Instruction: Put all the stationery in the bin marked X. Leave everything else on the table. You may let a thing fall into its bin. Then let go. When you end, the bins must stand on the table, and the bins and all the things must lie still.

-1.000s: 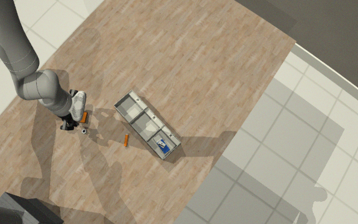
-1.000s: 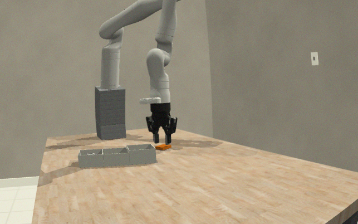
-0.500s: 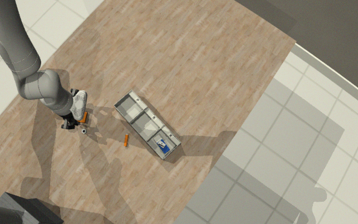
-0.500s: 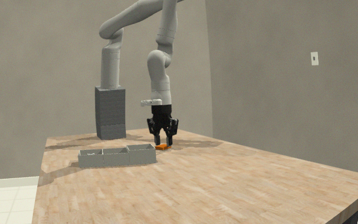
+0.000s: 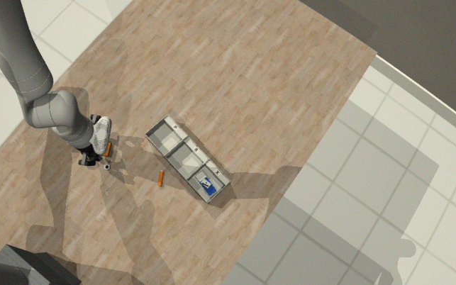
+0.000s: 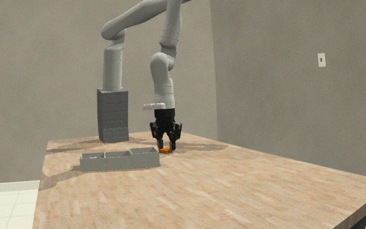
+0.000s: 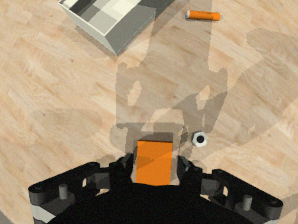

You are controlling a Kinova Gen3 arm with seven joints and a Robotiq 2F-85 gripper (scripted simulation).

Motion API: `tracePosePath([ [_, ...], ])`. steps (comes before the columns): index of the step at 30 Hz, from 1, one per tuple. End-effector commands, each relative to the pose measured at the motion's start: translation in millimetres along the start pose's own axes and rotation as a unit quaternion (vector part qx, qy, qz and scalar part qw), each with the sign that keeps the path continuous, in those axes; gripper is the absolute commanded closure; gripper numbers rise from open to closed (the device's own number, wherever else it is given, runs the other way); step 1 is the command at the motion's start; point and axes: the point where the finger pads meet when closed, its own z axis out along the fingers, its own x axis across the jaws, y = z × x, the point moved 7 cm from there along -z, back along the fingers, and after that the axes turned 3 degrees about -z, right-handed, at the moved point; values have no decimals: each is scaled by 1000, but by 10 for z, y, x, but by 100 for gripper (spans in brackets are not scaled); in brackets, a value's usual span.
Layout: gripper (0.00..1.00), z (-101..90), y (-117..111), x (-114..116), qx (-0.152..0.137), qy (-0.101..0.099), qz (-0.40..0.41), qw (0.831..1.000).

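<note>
Wooden table (image 6: 221, 185): orange block (image 7: 153, 160) lies between fingers of the half-open, unclenched claw (image 7: 156, 175)

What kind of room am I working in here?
Likely a bare test room or lab: a single arm on a grey pedestal at a wooden table, plain grey walls, a tiled floor, and three joined sorting bins.

A pale wooden table (image 6: 207, 185) with a plank-patterned top fills most of the lower half of the exterior view. A tall grey block (image 6: 112, 115) stands at its far edge, at about 11 o'clock. Plain grey walls (image 6: 278, 108) rise behind, with a small white wall plate (image 6: 321, 60) at 2 o'clock. From above, light tiled floor (image 5: 382, 170) lies at 4 o'clock of the table, crossed by shadows
</note>
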Motion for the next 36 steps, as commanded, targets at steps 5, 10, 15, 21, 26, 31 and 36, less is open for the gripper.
tracePosePath([
  [5, 65, -4, 0, -7, 0, -1, 0, 1000],
  [10, 65, -4, 0, -8, 0, -1, 0, 1000],
  [15, 65, -4, 0, -8, 0, -1, 0, 1000],
  [21, 65, -4, 0, -8, 0, -1, 0, 1000],
  [26, 65, -4, 0, -8, 0, -1, 0, 1000],
  [31, 65, -4, 0, -8, 0, -1, 0, 1000],
  [36, 65, -137, 0, -8, 0, -1, 0, 1000],
])
